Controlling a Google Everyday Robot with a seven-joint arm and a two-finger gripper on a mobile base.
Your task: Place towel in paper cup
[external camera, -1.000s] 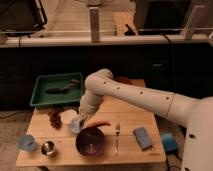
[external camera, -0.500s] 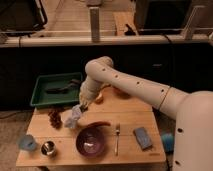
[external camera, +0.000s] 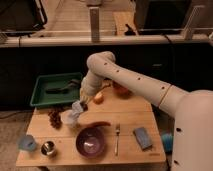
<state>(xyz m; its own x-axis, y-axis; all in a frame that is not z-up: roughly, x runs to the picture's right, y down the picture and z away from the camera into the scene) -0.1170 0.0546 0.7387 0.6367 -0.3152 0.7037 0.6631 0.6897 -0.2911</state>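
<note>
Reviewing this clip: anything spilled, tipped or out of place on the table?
Nothing stands out. The bowl sits upright, the fork lies flat beside it, and the table shows no spill. The tool hangs well above the table, next to the grapes.

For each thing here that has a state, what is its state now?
gripper: raised over the table's left half, at the towel
towel: crumpled, by the gripper, not in the paper cup
paper cup: upright, by the grapes, no towel inside
metal cup: upright
bowl: upright, looks empty
tray: holds dark items
fork: lying flat
</note>
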